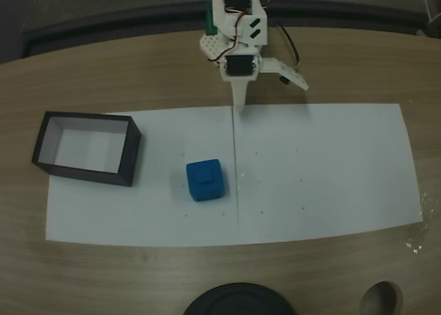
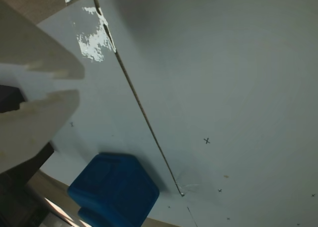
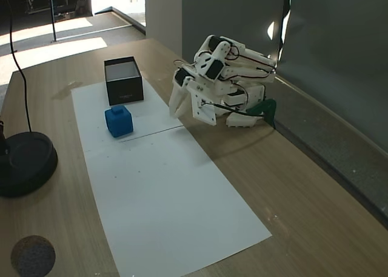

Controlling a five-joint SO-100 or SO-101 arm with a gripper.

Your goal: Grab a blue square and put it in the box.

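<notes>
The blue square (image 1: 204, 180) sits on white paper a little left of the sheet's seam in a fixed view, and shows as a small blue cube (image 3: 118, 120) in the other. In the wrist view the blue square (image 2: 114, 189) lies at the bottom left, below a white finger (image 2: 35, 127). The box (image 1: 86, 171), black-walled with a white floor, stands to the cube's left; in the side-on fixed view the box (image 3: 125, 90) is just beyond the cube. My gripper (image 1: 271, 96) hangs open and holding nothing at the paper's far edge, well apart from the cube; from the side the gripper (image 3: 193, 118) sits low under the folded arm.
White paper (image 1: 324, 170) covers the middle of the wooden table, with a dark seam (image 1: 234, 163) across it. A black round base (image 3: 24, 162) stands at the table's near side, and a round hole (image 1: 382, 300) is in the tabletop beside it.
</notes>
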